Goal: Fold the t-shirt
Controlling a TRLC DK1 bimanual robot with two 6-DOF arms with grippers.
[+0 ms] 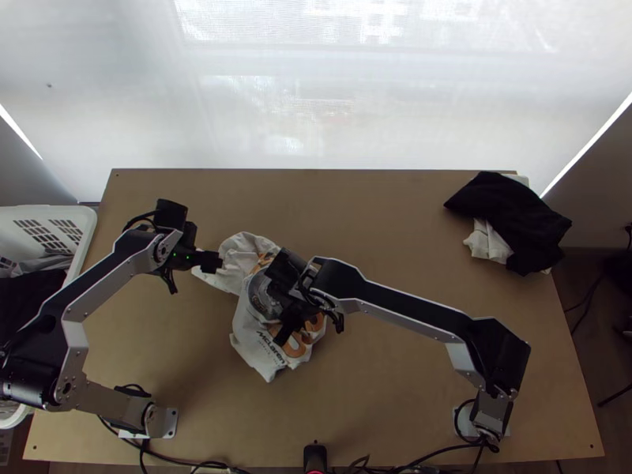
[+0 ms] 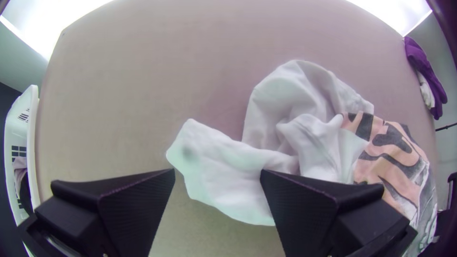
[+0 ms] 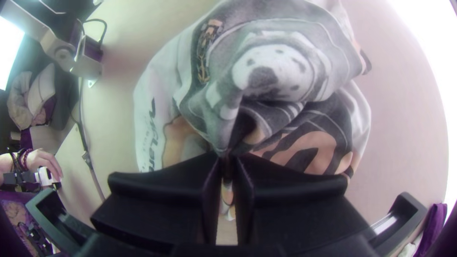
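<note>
In the top view the white t-shirt (image 1: 257,347) with orange and grey print lies bunched left of the table's middle. My left gripper (image 1: 212,261) is at its upper left edge. My right gripper (image 1: 286,332) is over its printed middle. In the left wrist view my left gripper (image 2: 217,176) stands open, with a white end of the t-shirt (image 2: 223,166) between and beyond its fingers. In the right wrist view my right gripper (image 3: 227,159) is shut on a pinched fold of the t-shirt (image 3: 285,62), whose cloth rises in creases around the fingertips.
Black and white clothes (image 1: 509,221) lie in a pile at the table's far right. A white basket (image 1: 85,229) holding clothes stands beyond the left edge. A person's hand (image 3: 44,162) shows in the right wrist view, away from the t-shirt.
</note>
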